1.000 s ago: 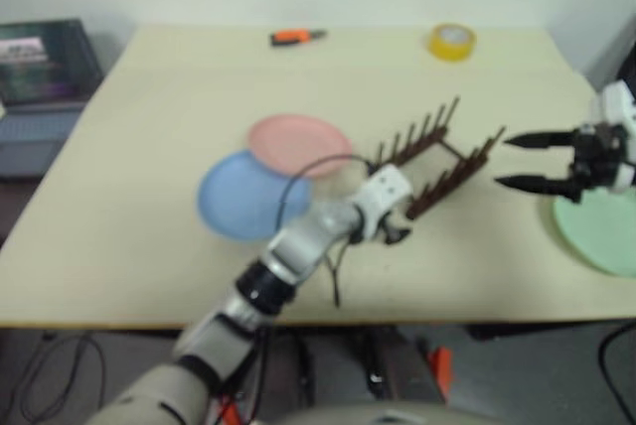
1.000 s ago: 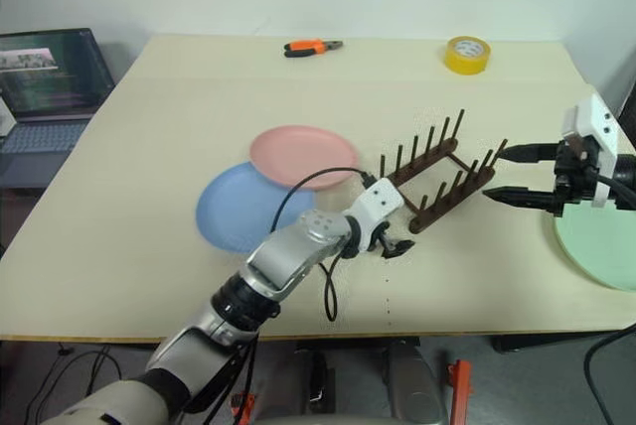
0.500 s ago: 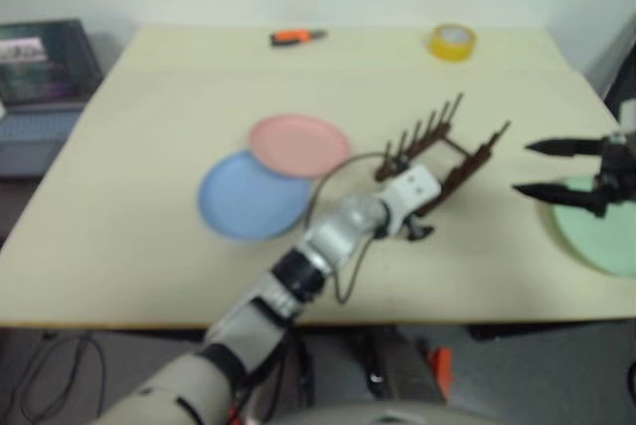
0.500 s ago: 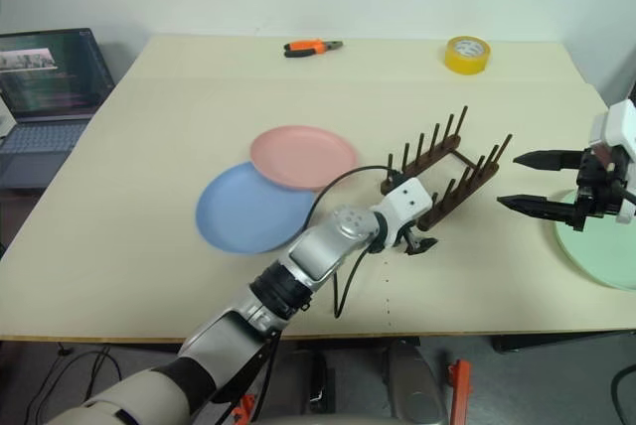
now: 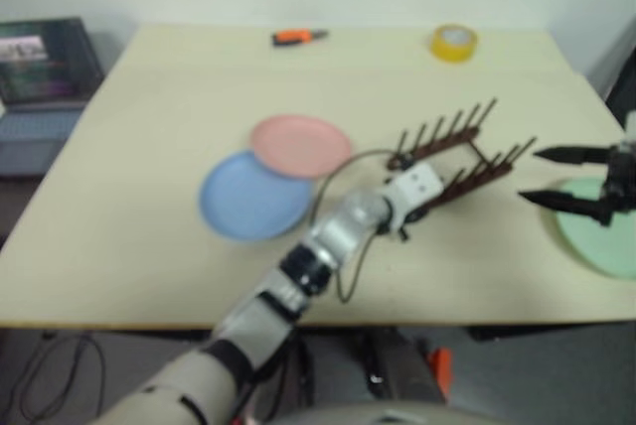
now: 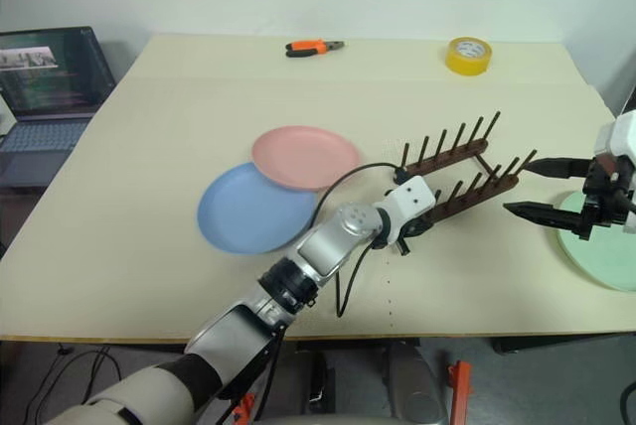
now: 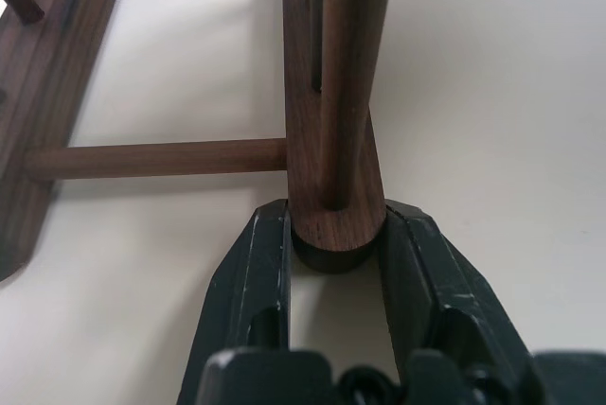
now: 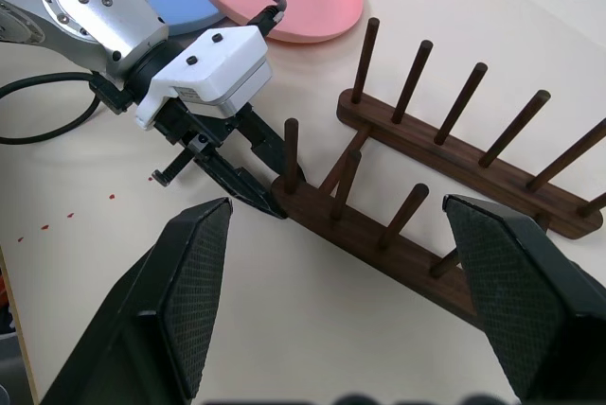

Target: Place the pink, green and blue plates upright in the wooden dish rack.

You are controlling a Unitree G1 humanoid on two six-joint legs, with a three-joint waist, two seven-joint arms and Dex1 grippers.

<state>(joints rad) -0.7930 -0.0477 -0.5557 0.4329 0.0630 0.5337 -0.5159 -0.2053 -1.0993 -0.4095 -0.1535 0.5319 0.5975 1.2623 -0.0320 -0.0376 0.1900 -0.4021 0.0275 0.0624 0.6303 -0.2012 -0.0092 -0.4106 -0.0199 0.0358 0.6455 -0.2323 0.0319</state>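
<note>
Nearest the robot, the left gripper [image 6: 409, 233] reaches out over the cream table [image 6: 149, 207] and pinches the near end of the wooden dish rack [image 6: 459, 182]; the left wrist view shows its two black fingers [image 7: 256, 282] pressed against either side of the rounded tip of one rail (the rail end sits right between them, touching both). The rack lies flat on the table, its rows of thin pegs pointing up, and runs away from the gripper toward the right and slightly back.

To the left of the rack lies the blue plate [image 6: 256, 209], flat on the table, with the pink plate [image 6: 305, 157] just behind it and overlapping its far edge. Both are apart from the rack.

Off to the right, the right gripper [image 6: 547, 188] hovers with its fingers spread wide, empty, pointing toward the far end of the rack without touching it. Under and beyond it, at the table's right edge, the green plate [image 6: 604, 256] lies flat.

Farther back, a roll of yellow tape [image 6: 467, 55] and orange-handled pliers [image 6: 312, 47] sit near the far edge. A laptop [image 6: 50, 82] stands off the table's left side.
</note>
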